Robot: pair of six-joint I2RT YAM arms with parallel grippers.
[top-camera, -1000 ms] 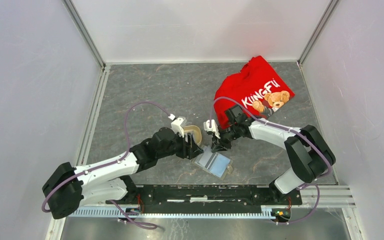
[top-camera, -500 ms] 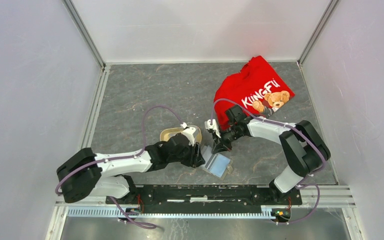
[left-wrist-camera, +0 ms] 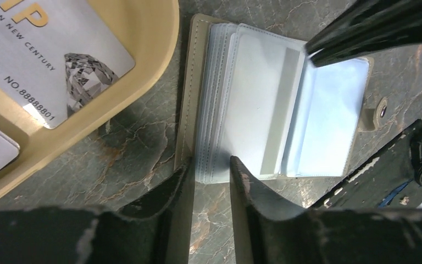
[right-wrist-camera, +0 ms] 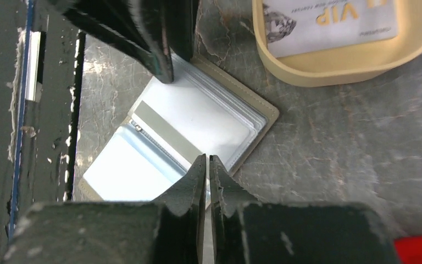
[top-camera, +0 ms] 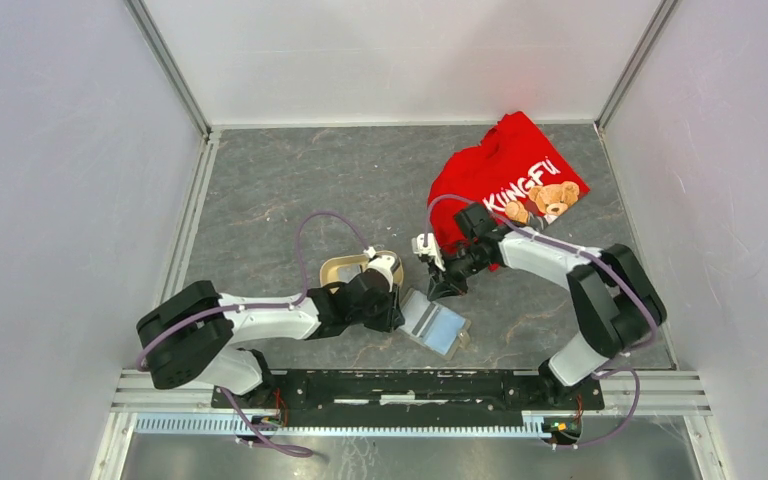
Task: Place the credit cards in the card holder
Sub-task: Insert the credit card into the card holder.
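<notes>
Progress is slight, by my reading: none of the credit cards (left-wrist-camera: 49,60) is in the card holder (left-wrist-camera: 275,126) yet. At least two pale, glossy cards with printed lettering lie flat in the beige oval tray (left-wrist-camera: 156,66), a smooth, round-rimmed dish. Every card remains for you to lift and slot.

The holder lies spread open on the grey, veined tabletop (top-camera: 290,190), just beside the tray. Its cover is a dull beige-grey with a stitched edge and a snap tab. Inside is a fan of clear, shiny plastic sleeves, and the ones you can see look empty.

Your left claw (left-wrist-camera: 209,165) has its fingers a narrow gap apart, straddling the holder's near edge. I cannot tell whether they pinch it.

Your right claw (right-wrist-camera: 207,160) has its fingers almost together with nothing visible between them. Their tips sit at the holder's opposite edge.

The sleeves look thin and limp, so expect them to flex.
</notes>
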